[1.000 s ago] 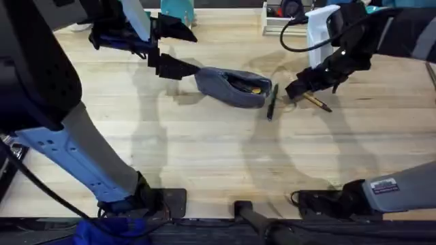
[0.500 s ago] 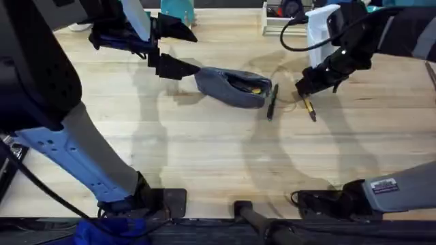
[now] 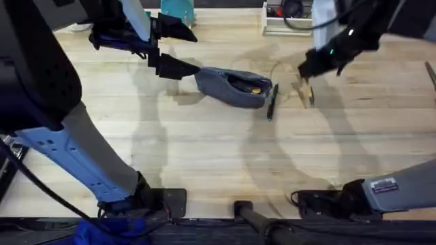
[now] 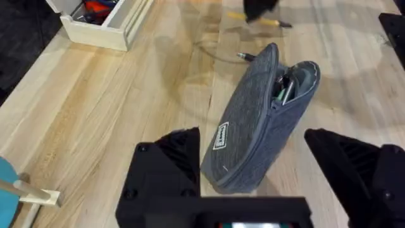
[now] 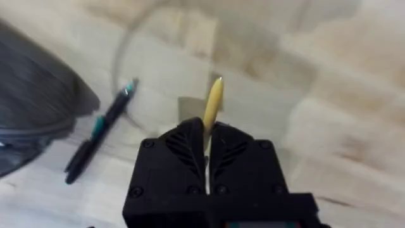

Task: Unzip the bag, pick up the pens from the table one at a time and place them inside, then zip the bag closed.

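bag (image 3: pixel 233 86): blue-grey pouch lying on the tabletop (image 3: pixel 204 150), zipper open, some stuff already visible inside the mouth

left pincer (image 4: pixel 278 171): spread wide, one finger on each side of the pouch's near end, not really clamping anything as far as I can see

right pincer (image 5: pixel 207 140): squeezed tight on the yellow pen (image 5: pixel 212 101), which pokes out past the fingertips; up over the tabletop, right of the pouch

dark pen (image 3: pixel 272 102): flat on the wood just beside the pouch's open end, between pouch and right pincer

white box (image 4: pixel 104 22): near the far edge, well apart
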Robot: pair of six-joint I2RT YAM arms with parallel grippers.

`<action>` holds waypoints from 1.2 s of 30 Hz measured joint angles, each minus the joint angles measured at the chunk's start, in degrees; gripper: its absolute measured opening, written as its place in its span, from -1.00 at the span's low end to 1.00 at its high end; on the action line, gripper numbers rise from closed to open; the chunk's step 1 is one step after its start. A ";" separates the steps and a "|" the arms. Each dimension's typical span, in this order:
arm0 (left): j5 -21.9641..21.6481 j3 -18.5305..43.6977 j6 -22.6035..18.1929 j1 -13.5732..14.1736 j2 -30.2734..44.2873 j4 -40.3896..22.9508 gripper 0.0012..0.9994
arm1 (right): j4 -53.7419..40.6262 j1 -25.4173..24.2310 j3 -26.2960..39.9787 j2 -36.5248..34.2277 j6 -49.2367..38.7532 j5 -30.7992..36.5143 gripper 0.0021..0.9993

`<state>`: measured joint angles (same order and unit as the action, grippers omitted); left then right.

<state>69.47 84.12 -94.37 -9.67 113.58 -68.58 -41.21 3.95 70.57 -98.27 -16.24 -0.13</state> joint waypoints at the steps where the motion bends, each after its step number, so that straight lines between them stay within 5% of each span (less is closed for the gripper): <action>1: 0.00 0.00 0.00 0.00 0.00 0.00 0.99 | -0.28 0.00 1.38 0.51 -0.12 -0.30 -0.94; 7: 0.00 0.00 0.00 0.00 0.00 0.00 0.99 | -4.54 0.79 8.84 4.84 -1.88 -6.19 -0.94; 14: 0.00 0.00 0.00 0.00 0.00 0.00 0.99 | -7.81 5.12 10.31 7.40 -10.52 -11.97 -0.94; 25: 0.00 0.00 0.00 0.00 0.00 0.00 0.99 | -13.44 15.49 10.31 7.40 -29.93 -13.21 -0.94; 36: 0.00 0.00 0.00 0.00 0.00 0.00 0.99 | -15.01 19.36 10.31 6.35 -35.25 -13.21 -0.94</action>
<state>69.47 84.12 -94.37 -9.67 113.58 -68.58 -56.22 23.30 80.88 -91.92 -51.49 -13.34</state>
